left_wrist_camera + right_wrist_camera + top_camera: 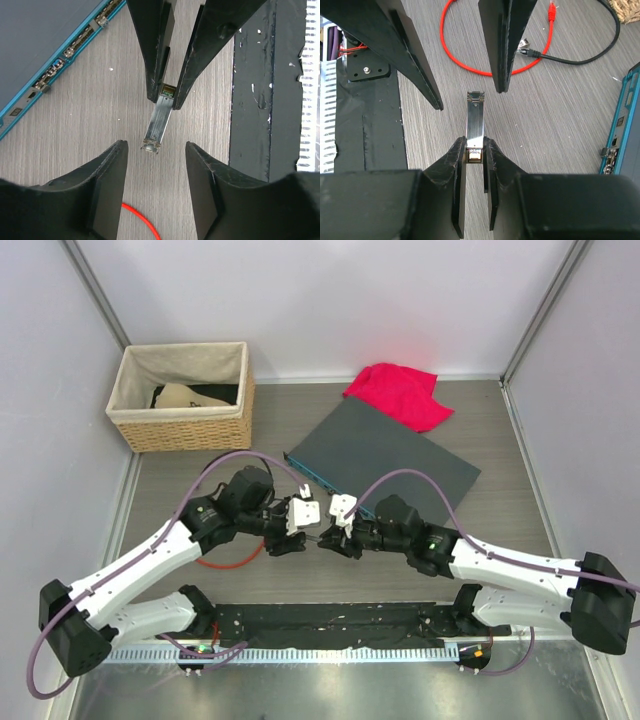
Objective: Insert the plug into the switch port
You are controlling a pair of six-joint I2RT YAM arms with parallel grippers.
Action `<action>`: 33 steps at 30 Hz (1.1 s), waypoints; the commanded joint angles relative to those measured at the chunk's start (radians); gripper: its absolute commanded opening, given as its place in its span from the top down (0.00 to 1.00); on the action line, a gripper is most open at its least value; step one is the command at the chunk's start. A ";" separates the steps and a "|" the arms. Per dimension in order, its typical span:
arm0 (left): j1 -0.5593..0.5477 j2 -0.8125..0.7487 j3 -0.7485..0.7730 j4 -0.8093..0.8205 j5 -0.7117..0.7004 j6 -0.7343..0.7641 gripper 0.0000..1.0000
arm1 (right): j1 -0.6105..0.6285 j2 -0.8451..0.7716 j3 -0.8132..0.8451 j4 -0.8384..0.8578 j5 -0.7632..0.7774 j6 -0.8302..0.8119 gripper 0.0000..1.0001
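The basket (190, 430) is sitting at the far left of the surface (280, 420), holding a pale lining and something beige and dark that is too small to make out. The right claw (474, 150) is gripping the plug (474, 122) by its rear end, its jaws pinching tight, with the silver body pointing out level above the surface. The left claw (156, 147) is standing open around the plug's free tip, with a gap showing on each side and no contact. The plug is hanging in front of the switch (390, 455), apart from the ports (70, 47) lining its teal face. Both arms are reaching inward from the near corners, elbows out, with their claws facing tip to tip at mid-surface. A red cable (465, 65) is lying looped beneath them.
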 commanded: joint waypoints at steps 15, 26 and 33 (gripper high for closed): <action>-0.009 0.037 0.047 0.005 0.044 0.000 0.79 | -0.002 -0.032 -0.015 0.082 -0.004 0.014 0.99; -0.012 -0.012 -0.045 0.197 -0.083 -0.207 1.00 | -0.055 -0.023 -0.030 0.124 0.076 0.084 0.73; -0.025 -0.001 -0.158 0.419 -0.302 -0.420 1.00 | -0.241 -0.029 -0.027 0.142 0.090 0.219 0.26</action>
